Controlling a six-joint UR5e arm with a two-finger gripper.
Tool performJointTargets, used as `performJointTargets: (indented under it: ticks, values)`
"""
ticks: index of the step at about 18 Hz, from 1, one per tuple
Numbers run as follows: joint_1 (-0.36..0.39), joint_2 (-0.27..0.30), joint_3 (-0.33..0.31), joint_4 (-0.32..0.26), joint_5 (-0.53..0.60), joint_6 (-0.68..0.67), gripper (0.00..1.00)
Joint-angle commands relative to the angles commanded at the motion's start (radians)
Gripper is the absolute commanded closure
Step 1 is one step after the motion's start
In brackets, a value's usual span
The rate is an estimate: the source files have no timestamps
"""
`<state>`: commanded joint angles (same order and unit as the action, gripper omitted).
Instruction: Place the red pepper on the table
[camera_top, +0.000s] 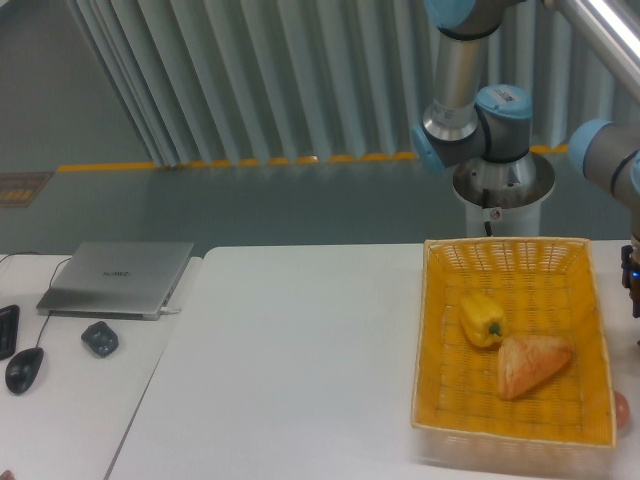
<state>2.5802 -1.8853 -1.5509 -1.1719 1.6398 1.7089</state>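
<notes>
- The yellow woven basket (436, 340) sits on the right part of the white table (300, 360) and serves here as the landmark.
- Inside the basket, a yellow bell pepper (482, 319) lies near the middle, toward the left wall.
- A tan wedge of bread (531, 364) lies just beside the yellow pepper, on its front-right side; the two look close to touching.
- The red pepper (623, 409) shows only as a small reddish sliver outside the basket's right wall, near the front right corner, partly hidden by that wall. It rests on the table and is not held.
- The gripper (633, 285) is barely in view: a dark piece at the right edge, just outside the basket's right wall and above the red sliver. Whether its fingers are spread or pinching cannot be told.
- The robot arm (480, 125) stands on its pedestal behind the basket's far wall, with a further link reaching off to the right.
- Well to the left of the basket, on a separate table, a closed silver laptop (118, 277) lies flat.
- In front of the laptop are a small dark object (99, 338) and a black mouse (24, 369).
- The basket's right wall stands between the red sliver and the open white tabletop to the left.
</notes>
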Motion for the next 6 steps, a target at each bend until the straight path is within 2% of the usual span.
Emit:
performJointTargets:
  ticks: [6]
  values:
    - [-0.032,0.014,0.0,-0.015,-0.003,-0.061,0.0]
